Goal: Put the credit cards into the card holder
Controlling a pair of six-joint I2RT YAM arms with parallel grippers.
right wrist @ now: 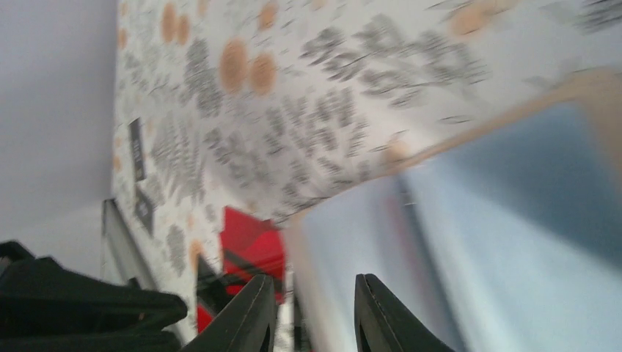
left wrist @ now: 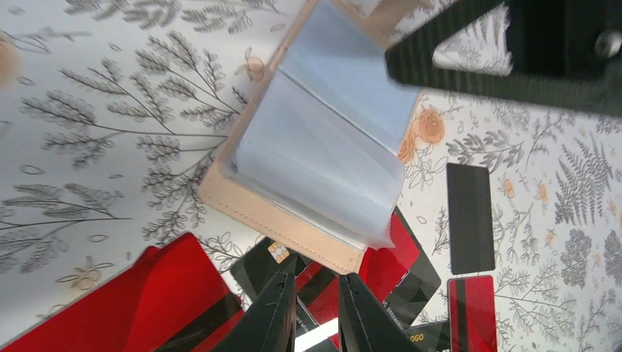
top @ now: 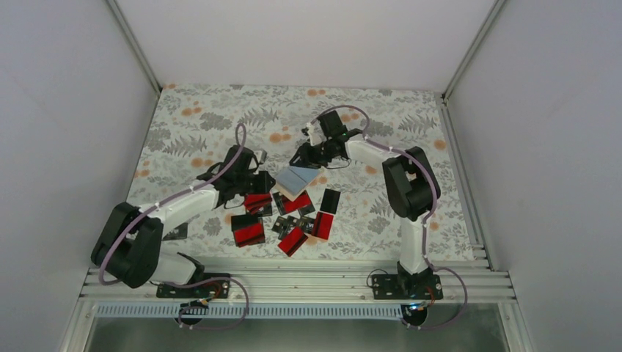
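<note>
Card holder [left wrist: 323, 147] lies open on the floral table [top: 220, 125], with its pale blue-grey sleeves facing up and the tan cover showing as a rim along the edges. It sits mid-table at a slant, between my two arms.

Credit cards [top: 248, 229] are scattered loose on the cloth on the near side of the holder. They are red-and-black, and some overlap in a small heap. A few are tucked under the holder's near edge, where a chip card [left wrist: 277, 251] pokes out. A wide red card [left wrist: 169, 293] lies to one side of my left fingers. A plain black card [left wrist: 469, 216] lies apart on the other side, with a red-striped one end to end just beside it.

Left gripper [left wrist: 317, 270]: tips hover well above the table, by the holder's left corner. Jaws are nearly together, with a thin slot between them. Cards show through the slot, but the tips merely hover.

Right gripper [right wrist: 314, 279]: at the holder's far corner, low over the open sleeves. My wrist view here is blurred. Jaws stand a modest way apart. A pale sleeve edge runs into the gap, but I cannot tell whether they grip it. In the left wrist view its black finger crosses above the holder's far end.
</note>
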